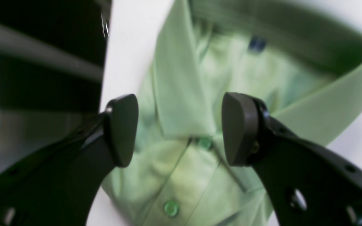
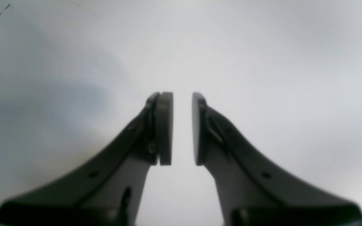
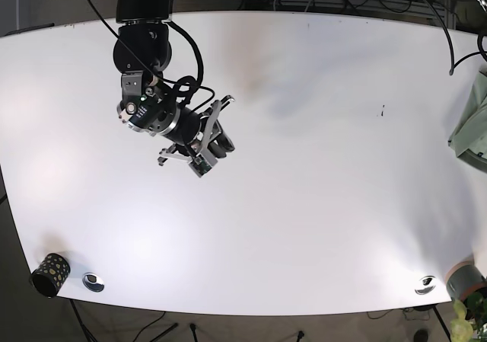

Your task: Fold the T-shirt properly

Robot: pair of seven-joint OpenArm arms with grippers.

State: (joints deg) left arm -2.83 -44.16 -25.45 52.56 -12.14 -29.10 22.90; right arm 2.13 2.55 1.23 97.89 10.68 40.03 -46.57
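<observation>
One white table [image 3: 304, 205] filled the base view, and one pale green collared shirt [image 3: 470, 132] lay at its far edge on that view's right, only a sliver of it inside the frame, so its long axis could not be told from there. In the left wrist view the same shirt [image 1: 184, 103] showed its collar opened toward the top of the picture and its button placket running down toward the bottom, with two green buttons counted along it, one near the collar's closing point and one lower. One left gripper [image 1: 179, 128] hung over the collar with its two pads held wide apart and nothing between them. One right gripper [image 2: 182, 128] hovered above bare table, well apart from the shirt, its pads parted by a narrow gap and empty. One small dark cup [image 3: 50, 273] stood at the near corner on the base view's left
</observation>
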